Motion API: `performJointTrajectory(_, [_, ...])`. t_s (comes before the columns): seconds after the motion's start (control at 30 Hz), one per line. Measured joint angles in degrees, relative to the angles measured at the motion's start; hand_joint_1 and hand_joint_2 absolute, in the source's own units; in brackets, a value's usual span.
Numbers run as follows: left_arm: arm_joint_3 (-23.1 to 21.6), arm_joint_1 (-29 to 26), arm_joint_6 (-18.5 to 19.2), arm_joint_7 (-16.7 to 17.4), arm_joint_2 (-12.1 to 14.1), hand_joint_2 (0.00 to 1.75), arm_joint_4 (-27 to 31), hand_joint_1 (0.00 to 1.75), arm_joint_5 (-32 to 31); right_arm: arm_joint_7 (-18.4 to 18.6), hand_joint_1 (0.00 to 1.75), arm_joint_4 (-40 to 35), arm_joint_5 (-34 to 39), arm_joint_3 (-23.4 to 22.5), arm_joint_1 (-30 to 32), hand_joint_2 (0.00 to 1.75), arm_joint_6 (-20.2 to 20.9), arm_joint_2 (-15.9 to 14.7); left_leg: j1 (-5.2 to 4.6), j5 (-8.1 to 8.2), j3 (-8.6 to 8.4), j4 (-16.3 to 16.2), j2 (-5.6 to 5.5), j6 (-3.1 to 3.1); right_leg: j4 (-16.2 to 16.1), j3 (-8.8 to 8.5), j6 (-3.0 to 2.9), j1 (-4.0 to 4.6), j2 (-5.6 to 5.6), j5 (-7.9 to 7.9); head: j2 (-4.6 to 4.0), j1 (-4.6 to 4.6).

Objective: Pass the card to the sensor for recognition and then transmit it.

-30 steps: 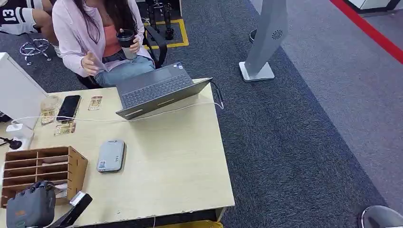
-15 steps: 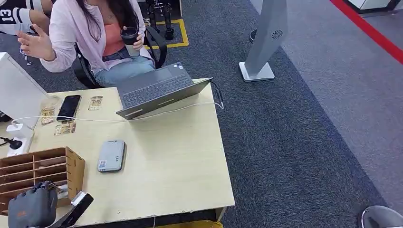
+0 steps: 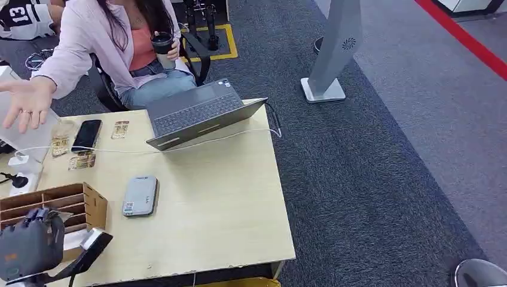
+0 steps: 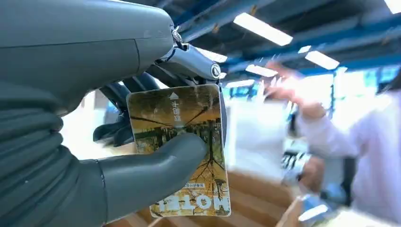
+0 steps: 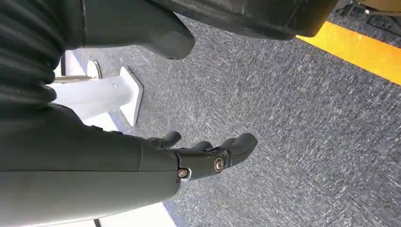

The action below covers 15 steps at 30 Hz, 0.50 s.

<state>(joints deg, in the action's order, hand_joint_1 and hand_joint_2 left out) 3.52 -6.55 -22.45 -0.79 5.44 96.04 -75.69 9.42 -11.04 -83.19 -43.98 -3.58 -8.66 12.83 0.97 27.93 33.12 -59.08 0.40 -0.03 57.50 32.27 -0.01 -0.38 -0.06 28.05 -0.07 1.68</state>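
In the left wrist view a card [image 4: 189, 123] with a yellow-brown tree picture is pinched between the thumb and the dark fingers of my left hand [image 4: 80, 109]. From the head view, my left hand [image 3: 30, 246] hovers at the table's near left corner, just in front of the wooden card rack [image 3: 66, 200]. The grey card sensor [image 3: 140, 195] lies flat on the table to the right of the rack, apart from the hand. My right hand [image 5: 203, 153] hangs over the grey carpet with its fingers apart and nothing in it.
A seated person in a pink shirt holds a cup and stretches a hand [image 3: 25, 107] over the table's far left corner. An open laptop [image 3: 197, 110], a phone [image 3: 86, 135], loose cards [image 3: 119, 129] and a white cable [image 3: 227, 136] lie at the far side. The table's right edge [image 3: 286, 203] borders carpet.
My left hand has risen, with only a small shift sideways. The person's hand has swung out from the lap to over the table's far left corner.
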Motion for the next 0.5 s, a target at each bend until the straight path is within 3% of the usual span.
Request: performJointTrajectory(0.5, [-4.9, 2.8, 0.6, 0.7, 2.1, 1.75, 6.7, 1.75, 1.6, -0.2, 0.00, 0.0, 0.3, 0.0, 0.0, 1.75, -0.1, 0.0, 0.00, 0.00, -0.01, 0.0, 0.01, 0.00, 0.0, 0.01, -0.03, 0.00, 0.01, -0.02, 0.00, 0.00])
